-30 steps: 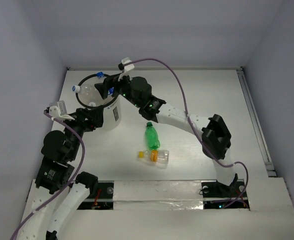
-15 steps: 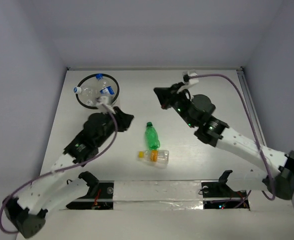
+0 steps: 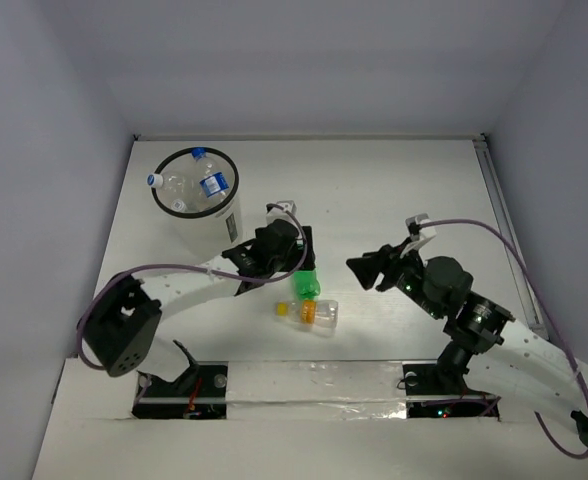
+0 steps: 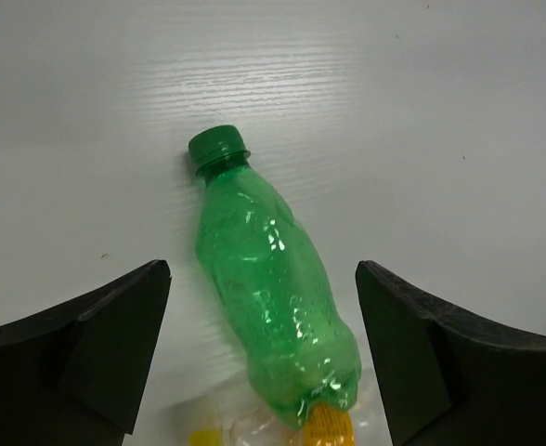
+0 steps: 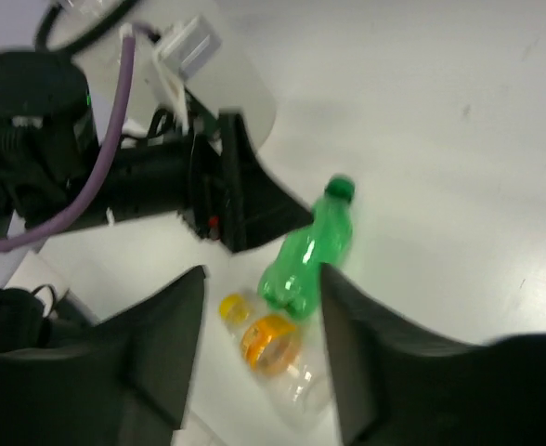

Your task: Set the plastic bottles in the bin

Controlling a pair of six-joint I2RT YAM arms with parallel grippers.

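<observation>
The green bottle [image 3: 305,284] [image 4: 273,307] [image 5: 308,255] lay on its side on the white table [image 3: 404,180], near the middle, with its cap toward the back wall. Its base touched the bottle with the orange label [image 3: 314,313] [image 5: 271,342], which lay crosswise just in front of it, yellow cap to the left. Left of and behind the pair stood the bin [image 3: 224,226], upright, with several clear bottles [image 3: 196,184] inside showing blue caps and labels (how many could not be counted from above).

The left gripper [image 3: 296,258] [image 4: 262,269] hung over the cap end of the green bottle with its jaws spread wide, one finger [image 4: 97,344] on each side of the bottle and neither touching it in the left wrist view. The right gripper [image 3: 366,268] [image 5: 262,274] sat well to the right of both bottles, pointed toward them, with its jaws also apart and nothing between them.
</observation>
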